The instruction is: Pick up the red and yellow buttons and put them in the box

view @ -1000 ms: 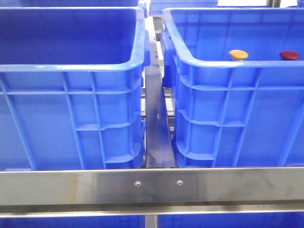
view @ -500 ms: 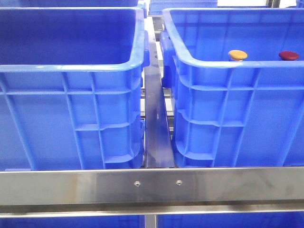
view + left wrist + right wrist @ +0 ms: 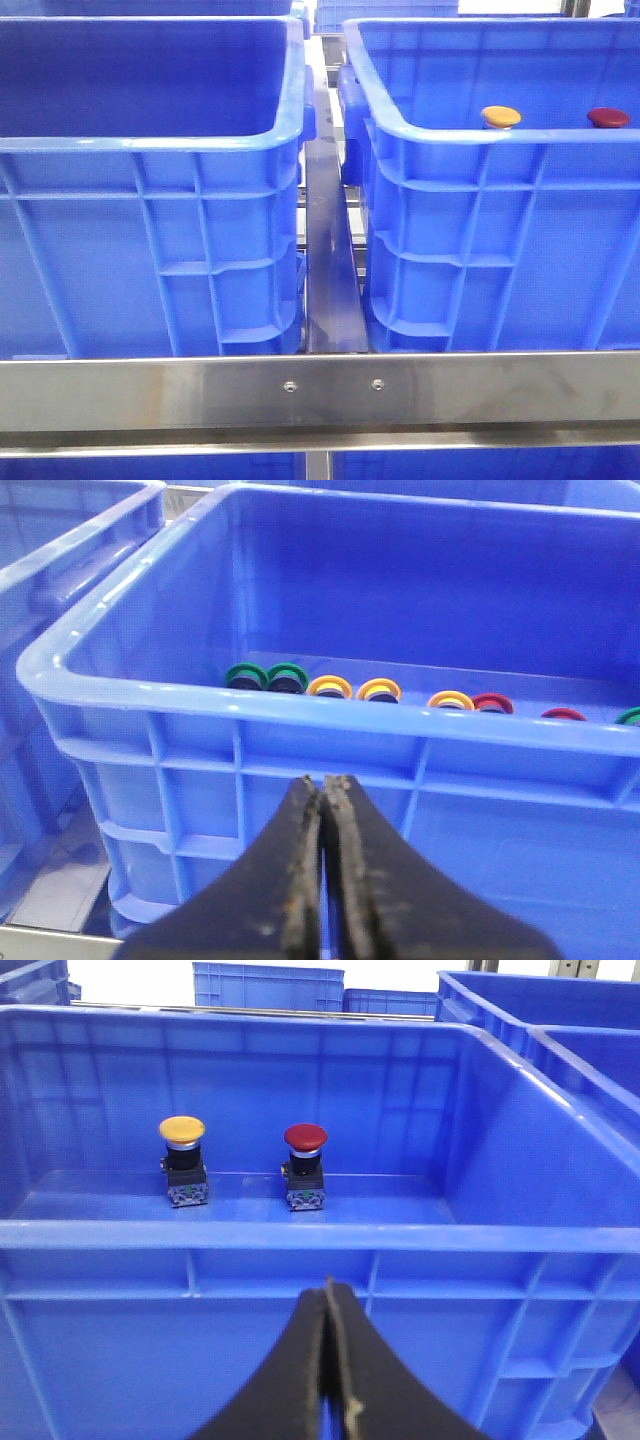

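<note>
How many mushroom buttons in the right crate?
2: yellow button and red button, both upright, side by side on the right crate's floor near its far wall. Near corners are hidden.

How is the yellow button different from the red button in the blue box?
The yellow button has a yellow-orange cap, while the red button has a dark red one. Seen from the front, the yellow button stands nearer the middle gap between the crates, and the red button stands further to the right. Both are upright mushroom shapes on dark bases, standing apart inside the same blue box, and neither is held.
</note>
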### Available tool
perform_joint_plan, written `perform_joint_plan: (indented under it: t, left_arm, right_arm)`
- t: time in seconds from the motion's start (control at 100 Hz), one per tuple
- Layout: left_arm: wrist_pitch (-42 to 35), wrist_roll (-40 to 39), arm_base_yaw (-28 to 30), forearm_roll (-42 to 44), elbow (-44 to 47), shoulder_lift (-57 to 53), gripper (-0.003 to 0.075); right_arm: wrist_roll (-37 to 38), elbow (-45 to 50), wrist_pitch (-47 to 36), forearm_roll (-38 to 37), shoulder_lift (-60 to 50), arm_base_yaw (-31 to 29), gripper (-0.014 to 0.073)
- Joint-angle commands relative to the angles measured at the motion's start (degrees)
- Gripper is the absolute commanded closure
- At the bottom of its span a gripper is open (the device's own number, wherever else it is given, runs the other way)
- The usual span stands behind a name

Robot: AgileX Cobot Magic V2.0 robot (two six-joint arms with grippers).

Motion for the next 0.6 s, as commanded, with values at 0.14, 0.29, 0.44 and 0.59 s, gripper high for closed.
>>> perform_joint_plan:
  t: [0.14, 0.29, 0.44, 0.59]
  left_arm:
    - [-4.3, -0.5, -0.3, -0.5, 3.0, -1.7, 0.0740]
    - [-4.3, -0.5, -0.3, -0.5, 3.0, -1.7, 0.0740]
    - [-4.3, -0.5, -0.3, -0.5, 3.0, -1.7, 0.0740]
    - [-4.3, -0.5, -0.3, -0.5, 3.0, -1.7, 0.0740]
  right_arm:
    - [2.4, -0.9, -5.9, 0.0, -1.4, 0.0, 0.0655]
    - [2.4, -0.9, -6.0, 0.0, -1.4, 0.0, 0.0655]
    - [2.4, -0.9, -5.2, 0.0, -1.4, 0.0, 0.0655]
    - [2.4, -0.9, -5.2, 0.0, -1.4, 0.0, 0.0655]
